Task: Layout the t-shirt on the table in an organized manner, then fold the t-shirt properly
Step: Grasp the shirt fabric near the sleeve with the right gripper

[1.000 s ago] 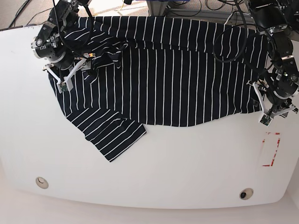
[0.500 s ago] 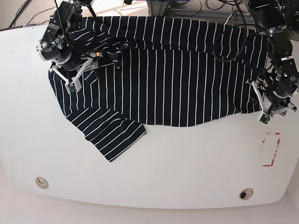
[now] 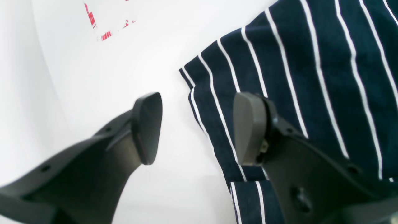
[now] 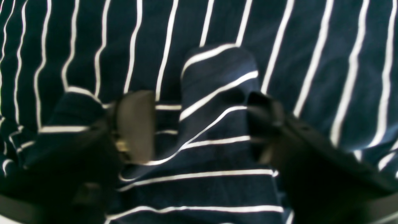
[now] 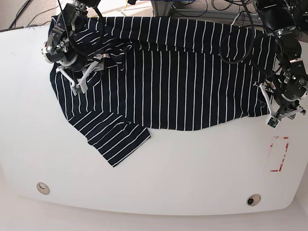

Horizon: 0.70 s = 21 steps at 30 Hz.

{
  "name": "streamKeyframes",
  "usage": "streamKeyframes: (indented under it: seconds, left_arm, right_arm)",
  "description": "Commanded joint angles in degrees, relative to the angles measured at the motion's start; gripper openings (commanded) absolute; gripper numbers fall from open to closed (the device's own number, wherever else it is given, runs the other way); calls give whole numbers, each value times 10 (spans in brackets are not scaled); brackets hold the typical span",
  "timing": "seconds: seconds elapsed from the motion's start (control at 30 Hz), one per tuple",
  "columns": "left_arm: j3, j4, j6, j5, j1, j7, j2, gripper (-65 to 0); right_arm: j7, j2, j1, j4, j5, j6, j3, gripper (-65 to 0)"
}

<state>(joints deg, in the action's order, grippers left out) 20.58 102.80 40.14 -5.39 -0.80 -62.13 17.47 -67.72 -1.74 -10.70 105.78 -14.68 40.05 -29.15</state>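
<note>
Over the last second the right end effector (image 5: 83,77) has moved lower over the shirt (image 5: 168,77) spread on the table (image 5: 168,173), its jaws narrowing around a raised fold, not yet clenched; the left end effector (image 3: 196,127) hangs released, straddling the hem corner.

The t-shirt (image 5: 168,77) lies spread across the table's (image 5: 192,173) far half, one sleeve (image 5: 113,139) pointing forward.

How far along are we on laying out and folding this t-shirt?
Done: the t-shirt is spread across the table, body mostly flat, one sleeve out toward the front. In hand: the right gripper straddles a raised fold of bunched cloth, jaws apart; the left gripper sits open over the hem corner, one finger above bare table. Left: smoothing the bunched area, then all the folding.
</note>
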Motion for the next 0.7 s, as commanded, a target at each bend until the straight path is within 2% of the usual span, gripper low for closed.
streamKeyframes:
  seconds: [0.0, 0.07, 0.17, 0.67]
  left_arm:
    - [3, 8, -1, -2, -8, 7, 9, -311]
    - [3, 8, -1, -2, -8, 7, 9, -311]
    - [3, 8, -1, -2, -8, 7, 9, -311]
    - [3, 8, -1, -2, -7, 7, 9, -311]
  right_arm:
    - [9, 5, 11, 0, -6, -1, 0, -393]
    - [9, 6, 17, -1, -6, -1, 0, -504]
    - [9, 6, 20, -4, -6, -1, 1, -626]
    - [5, 4, 35, 22, -11, -1, 2, -637]
